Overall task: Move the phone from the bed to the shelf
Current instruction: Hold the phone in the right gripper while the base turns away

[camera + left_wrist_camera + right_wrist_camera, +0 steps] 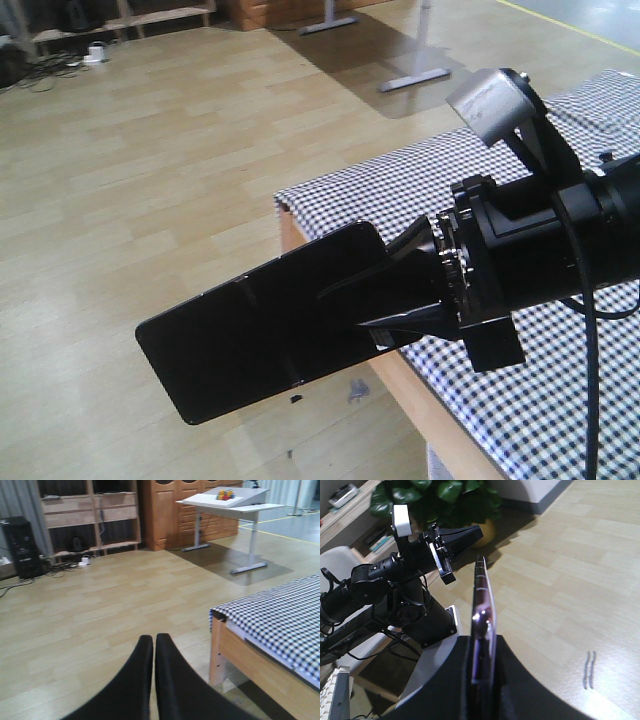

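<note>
Right gripper [482, 645] fingers [512, 680] pinch the phone [260, 330] edge-on between them; left gripper [154, 640] pressed together, empty.

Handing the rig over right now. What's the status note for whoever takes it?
Right gripper: jaws shut on the thin glossy black smartphone, held over the floor past the corner of the gingham-sheeted wooden bed.
Left gripper: jaws shut, empty, over the floor.
Done: phone is off the bed.
Left: carry it to the shelf and set it down. The light-wood shelving unit by the far wall is presumably the target.
</note>
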You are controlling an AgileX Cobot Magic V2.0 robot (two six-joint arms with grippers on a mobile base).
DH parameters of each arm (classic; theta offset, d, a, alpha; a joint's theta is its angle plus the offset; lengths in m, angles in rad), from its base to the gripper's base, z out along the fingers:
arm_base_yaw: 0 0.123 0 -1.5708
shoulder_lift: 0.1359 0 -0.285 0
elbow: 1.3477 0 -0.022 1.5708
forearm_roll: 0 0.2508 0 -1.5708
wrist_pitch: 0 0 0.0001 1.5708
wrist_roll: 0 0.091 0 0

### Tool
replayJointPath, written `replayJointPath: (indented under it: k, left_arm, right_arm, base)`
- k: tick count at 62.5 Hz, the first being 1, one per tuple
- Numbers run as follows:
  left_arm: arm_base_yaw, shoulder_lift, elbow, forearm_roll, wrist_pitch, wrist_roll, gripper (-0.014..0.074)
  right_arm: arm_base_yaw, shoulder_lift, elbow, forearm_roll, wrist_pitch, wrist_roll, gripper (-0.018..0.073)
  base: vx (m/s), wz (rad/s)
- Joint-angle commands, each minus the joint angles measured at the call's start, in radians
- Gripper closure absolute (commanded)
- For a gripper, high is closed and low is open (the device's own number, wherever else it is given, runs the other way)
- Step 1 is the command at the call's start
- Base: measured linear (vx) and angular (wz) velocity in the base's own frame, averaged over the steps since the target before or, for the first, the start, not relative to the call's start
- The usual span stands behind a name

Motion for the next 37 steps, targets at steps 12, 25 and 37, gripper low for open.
replayJointPath:
  k: [12, 25, 37]
  left_arm:
    - [-0.003, -0.007, 0.007, -0.009, -0.074, 0.0, 0.0595]
    - [-0.003, -0.007, 0.007, -0.009, -0.074, 0.0, 0.0595]
    - [-0.003, -0.007, 0.007, -0.009, -0.074, 0.0, 0.0595]
  right_arm:
    - [0.001, -0.027, -0.025, 0.09, 0.063, -0.01, 0.0561]
    - [0.001, -0.027, -0.025, 0.09, 0.063, -0.01, 0.0561]
    - [0.001, -0.027, -0.025, 0.09, 0.063, -0.01, 0.0561]
  base:
    - [-0.1, 0.39]
    - [-0.09, 0.35]
    - [-0.08, 0.32]
